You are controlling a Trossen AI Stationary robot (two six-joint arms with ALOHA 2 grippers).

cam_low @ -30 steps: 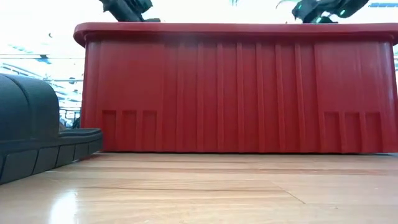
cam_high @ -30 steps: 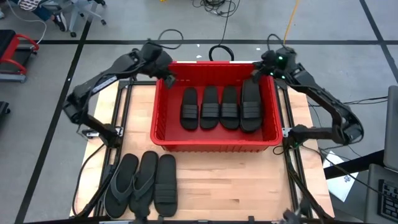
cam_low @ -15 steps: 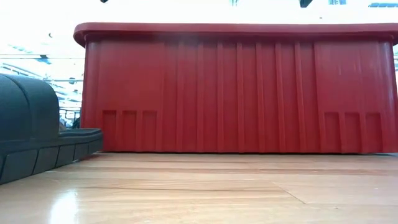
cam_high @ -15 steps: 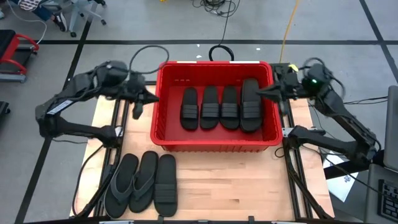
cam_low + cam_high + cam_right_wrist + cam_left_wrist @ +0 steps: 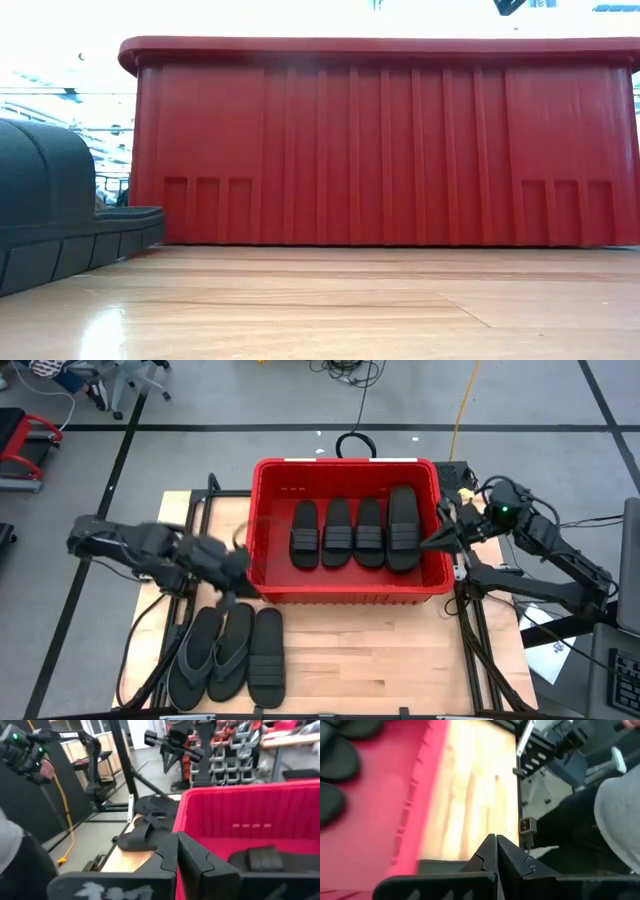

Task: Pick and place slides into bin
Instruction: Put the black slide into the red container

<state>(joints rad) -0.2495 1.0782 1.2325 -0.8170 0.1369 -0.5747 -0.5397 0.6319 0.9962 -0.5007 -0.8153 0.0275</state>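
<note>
The red bin (image 5: 345, 585) stands mid-table and holds several black slides side by side (image 5: 353, 532). Three more slides (image 5: 232, 655) lie flat on the wood at the near left; one shows in the low view (image 5: 50, 200) beside the bin's wall (image 5: 380, 140). My left gripper (image 5: 230, 575) is shut and empty, by the bin's near left corner and above the three slides; its closed fingers show in the left wrist view (image 5: 496, 840). My right gripper (image 5: 440, 540) is shut and empty at the bin's right rim, and shows in its wrist view (image 5: 176, 840).
Black frame rails run along both sides of the table (image 5: 470, 620). A strip of bare wood (image 5: 380, 660) lies between the bin and the near edge. A person's grey clothing (image 5: 620, 810) shows beyond the table in the left wrist view.
My left gripper has swung from the bin's far left corner toward the near edge, and stands above the three loose slides. My right gripper has moved from the bin's far right corner toward the right and near, to the bin's right rim. The slides have not moved.
</note>
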